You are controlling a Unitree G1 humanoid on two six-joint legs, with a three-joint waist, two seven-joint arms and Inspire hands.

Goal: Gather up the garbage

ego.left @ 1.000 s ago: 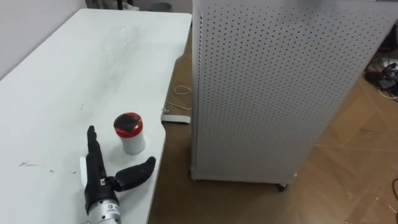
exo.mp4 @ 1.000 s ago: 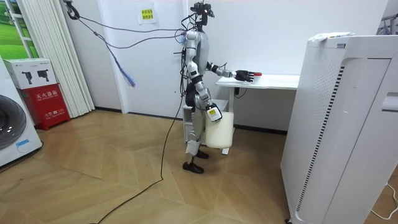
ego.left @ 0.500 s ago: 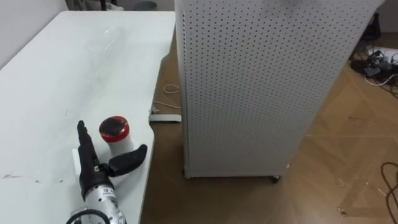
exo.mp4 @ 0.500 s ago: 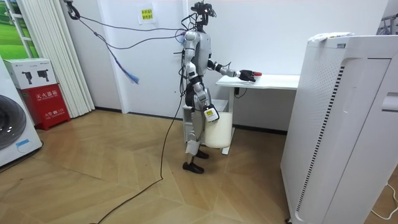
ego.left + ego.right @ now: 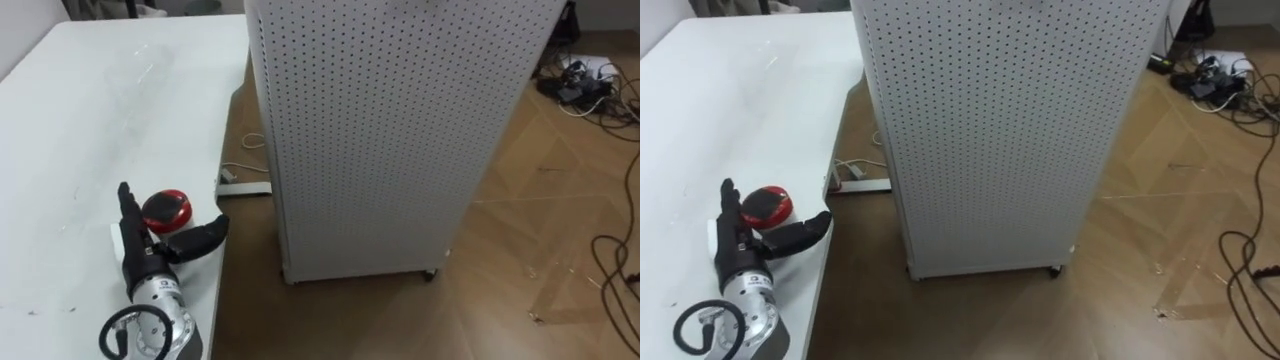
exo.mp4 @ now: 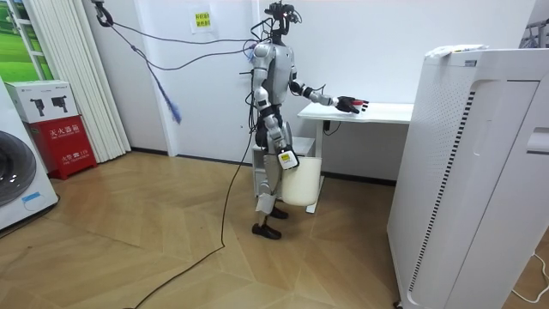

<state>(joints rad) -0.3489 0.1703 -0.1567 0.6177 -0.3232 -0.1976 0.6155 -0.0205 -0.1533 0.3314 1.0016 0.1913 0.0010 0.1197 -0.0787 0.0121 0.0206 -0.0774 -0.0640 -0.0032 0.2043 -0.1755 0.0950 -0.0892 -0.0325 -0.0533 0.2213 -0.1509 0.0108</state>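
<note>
A small white cup with a red lid point(image 5: 165, 211) stands near the front edge of the white table point(image 5: 80, 110). My left hand point(image 5: 143, 265) is held over the table with its fingers straight along the cup's left side and its thumb spread out on the cup's right side. The cup sits in the gap between them, and the hand is open. In the room view I stand at the table's end with that hand point(image 6: 347, 104) stretched out over the tabletop. My right hand point(image 6: 267, 140) hangs at my side there.
A tall white perforated cabinet on castors point(image 5: 390, 130) stands close to the table's right edge, with a narrow strip of wood floor between. A white power strip point(image 5: 245, 186) lies on the floor by it. Cables point(image 5: 612, 262) trail at the far right. My right hand holds a white bin point(image 6: 302, 182) off the floor beside the table's end.
The head camera has shifted right. My left hand has slid forward, so the cup now sits deeper between fingers and thumb. In the room view the hand reaches further over the table.
</note>
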